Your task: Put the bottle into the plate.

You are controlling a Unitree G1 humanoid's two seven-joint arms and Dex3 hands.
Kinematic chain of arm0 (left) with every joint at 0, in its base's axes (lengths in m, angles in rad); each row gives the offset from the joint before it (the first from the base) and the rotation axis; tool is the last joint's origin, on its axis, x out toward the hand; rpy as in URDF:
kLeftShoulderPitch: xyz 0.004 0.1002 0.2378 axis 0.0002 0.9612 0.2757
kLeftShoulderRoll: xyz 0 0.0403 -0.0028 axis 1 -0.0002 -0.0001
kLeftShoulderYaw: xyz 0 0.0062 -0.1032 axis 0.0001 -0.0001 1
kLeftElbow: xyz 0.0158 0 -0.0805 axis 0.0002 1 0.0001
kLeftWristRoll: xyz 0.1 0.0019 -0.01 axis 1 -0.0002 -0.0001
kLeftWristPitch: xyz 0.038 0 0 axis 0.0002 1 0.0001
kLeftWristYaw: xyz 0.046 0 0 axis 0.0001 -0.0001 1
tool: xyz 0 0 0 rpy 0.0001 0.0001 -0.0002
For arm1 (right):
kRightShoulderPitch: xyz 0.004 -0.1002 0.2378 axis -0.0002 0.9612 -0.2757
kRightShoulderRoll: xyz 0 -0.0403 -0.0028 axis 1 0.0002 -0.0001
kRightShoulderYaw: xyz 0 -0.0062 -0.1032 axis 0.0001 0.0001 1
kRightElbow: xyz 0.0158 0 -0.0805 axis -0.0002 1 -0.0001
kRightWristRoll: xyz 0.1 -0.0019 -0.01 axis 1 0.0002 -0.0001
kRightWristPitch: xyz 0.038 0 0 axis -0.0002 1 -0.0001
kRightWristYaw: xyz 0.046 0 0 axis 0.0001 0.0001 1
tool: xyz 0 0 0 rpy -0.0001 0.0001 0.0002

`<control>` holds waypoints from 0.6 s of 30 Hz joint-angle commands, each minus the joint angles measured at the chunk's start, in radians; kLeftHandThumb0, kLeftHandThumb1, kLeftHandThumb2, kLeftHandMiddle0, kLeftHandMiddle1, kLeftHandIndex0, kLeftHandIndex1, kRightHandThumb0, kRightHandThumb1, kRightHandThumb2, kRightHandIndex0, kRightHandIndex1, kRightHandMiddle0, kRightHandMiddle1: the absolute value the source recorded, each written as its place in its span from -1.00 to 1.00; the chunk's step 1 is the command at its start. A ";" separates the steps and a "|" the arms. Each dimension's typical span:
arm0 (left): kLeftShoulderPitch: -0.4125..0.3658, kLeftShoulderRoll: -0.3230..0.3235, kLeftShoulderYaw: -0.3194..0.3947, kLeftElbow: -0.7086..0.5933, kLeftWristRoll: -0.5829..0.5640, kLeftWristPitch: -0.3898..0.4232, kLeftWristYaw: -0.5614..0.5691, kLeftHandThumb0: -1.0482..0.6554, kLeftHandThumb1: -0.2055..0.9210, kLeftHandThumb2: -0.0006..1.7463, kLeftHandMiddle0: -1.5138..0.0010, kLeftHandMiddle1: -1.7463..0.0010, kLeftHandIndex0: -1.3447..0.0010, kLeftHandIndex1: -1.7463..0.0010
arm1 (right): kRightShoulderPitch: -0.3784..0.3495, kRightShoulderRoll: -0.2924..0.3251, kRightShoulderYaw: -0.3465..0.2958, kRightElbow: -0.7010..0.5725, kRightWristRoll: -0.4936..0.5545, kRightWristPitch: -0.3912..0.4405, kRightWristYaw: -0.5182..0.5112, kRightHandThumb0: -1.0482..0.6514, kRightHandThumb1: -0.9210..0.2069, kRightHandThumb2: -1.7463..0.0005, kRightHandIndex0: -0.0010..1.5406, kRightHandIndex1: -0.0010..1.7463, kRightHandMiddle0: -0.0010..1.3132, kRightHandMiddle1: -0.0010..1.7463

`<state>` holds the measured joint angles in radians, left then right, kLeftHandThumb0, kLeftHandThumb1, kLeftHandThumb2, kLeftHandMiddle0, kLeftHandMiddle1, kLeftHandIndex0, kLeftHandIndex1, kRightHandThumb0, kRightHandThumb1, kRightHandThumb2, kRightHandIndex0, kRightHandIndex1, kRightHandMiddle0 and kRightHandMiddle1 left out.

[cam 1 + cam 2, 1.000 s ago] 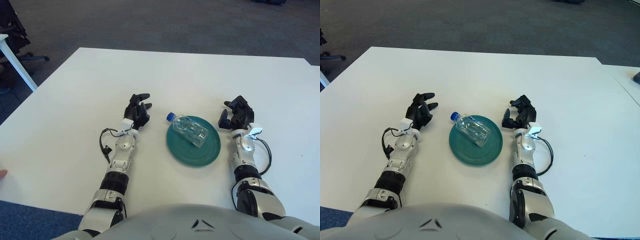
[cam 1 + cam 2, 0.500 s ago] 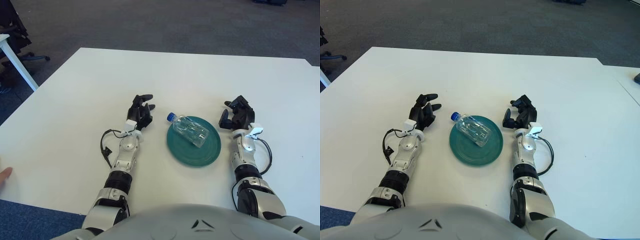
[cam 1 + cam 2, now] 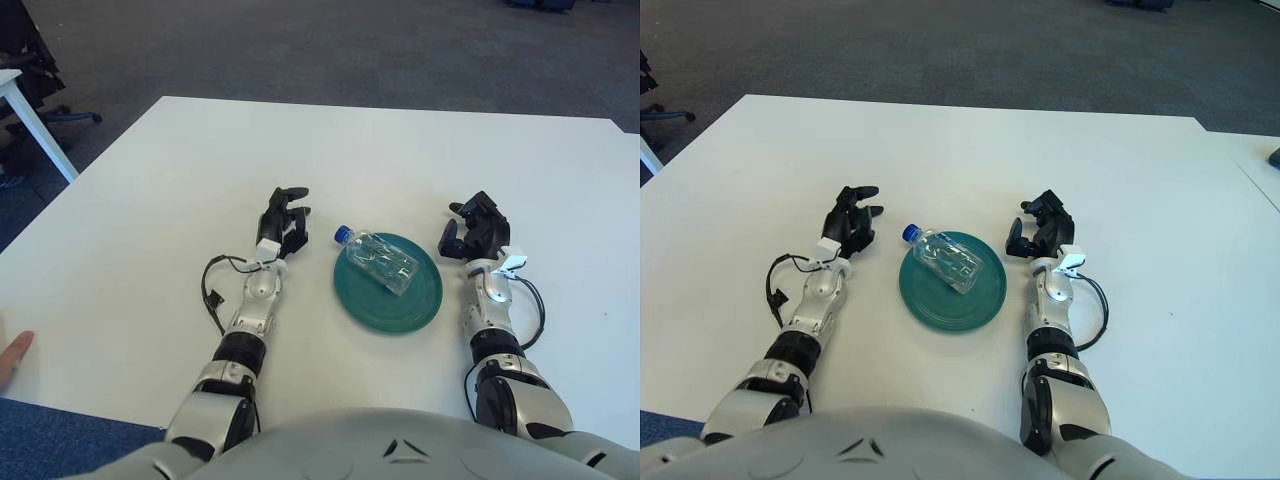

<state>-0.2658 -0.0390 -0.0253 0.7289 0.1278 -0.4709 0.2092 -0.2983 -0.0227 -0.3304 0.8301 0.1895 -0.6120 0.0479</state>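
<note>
A clear plastic bottle [image 3: 377, 261] with a blue cap lies on its side on the teal plate [image 3: 392, 303] in the middle of the white table. The cap end hangs over the plate's left rim. My left hand [image 3: 282, 219] rests on the table just left of the plate, fingers spread and empty, a few centimetres from the bottle cap. My right hand [image 3: 472, 227] rests just right of the plate, fingers loosely curled and empty.
The white table [image 3: 150, 200] stretches wide around the plate. A second white table edge [image 3: 30, 120] and an office chair [image 3: 25, 60] stand at the far left. A person's fingertip [image 3: 12, 352] shows at the left edge.
My left hand has slid a little to the right, closer to the plate. The fingertip at the left edge has moved further into view. Bottle, plate and right hand have stayed in place.
</note>
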 commanded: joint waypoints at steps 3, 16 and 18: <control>0.038 0.004 -0.004 0.075 0.014 0.034 0.009 -0.55 1.00 -0.16 0.21 0.06 0.38 -0.29 | 0.101 0.009 -0.019 0.075 0.027 0.042 0.004 0.23 0.85 -0.97 0.26 0.71 0.20 1.00; 0.052 -0.008 0.006 0.081 0.010 0.041 0.034 -0.55 1.00 -0.05 0.22 0.08 0.45 -0.25 | 0.141 0.004 0.011 0.017 0.017 0.042 0.049 0.23 -0.22 -0.17 -0.32 0.80 -0.32 0.91; 0.055 -0.011 0.010 0.079 0.007 0.035 0.040 -0.53 1.00 -0.04 0.22 0.08 0.46 -0.25 | 0.141 -0.003 0.022 0.019 0.002 0.037 0.046 0.08 -0.64 0.17 -0.51 0.59 -0.50 0.92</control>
<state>-0.2717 -0.0445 -0.0203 0.7543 0.1344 -0.4766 0.2376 -0.2735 -0.0307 -0.3128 0.7900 0.2054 -0.6053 0.0961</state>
